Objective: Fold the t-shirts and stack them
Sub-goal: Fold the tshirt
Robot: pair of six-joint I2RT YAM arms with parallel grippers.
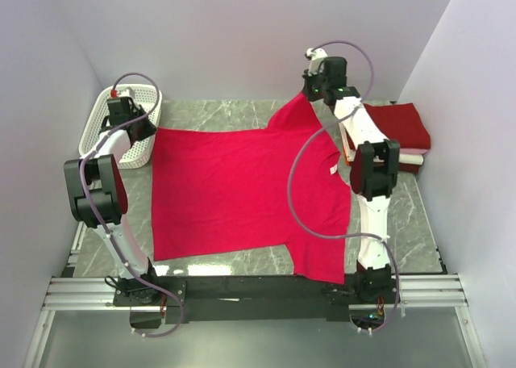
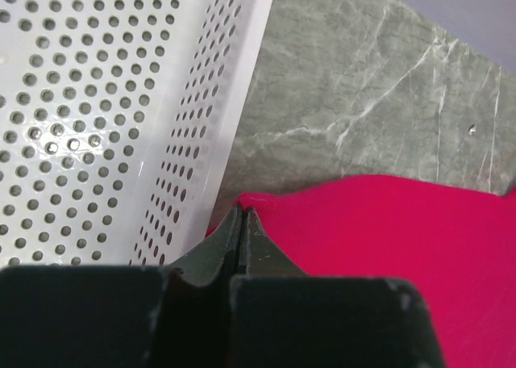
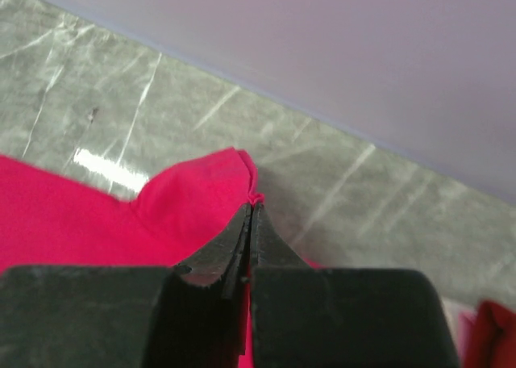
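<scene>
Progress: 2 of 3 looked done | crimson t-shirt (image 1: pixel 399 124) sat folded atop white t-shirt (image 1: pixel 416 152) at desk (image 1: pixel 234 114) right edge | bright pinkish-red t-shirt (image 1: pixel 242 190) lay spread mid-desk, unfolded | left jaws clamped its far-left corner beside basket (image 1: pixel 103 116), right jaws its far-right corner.
</scene>
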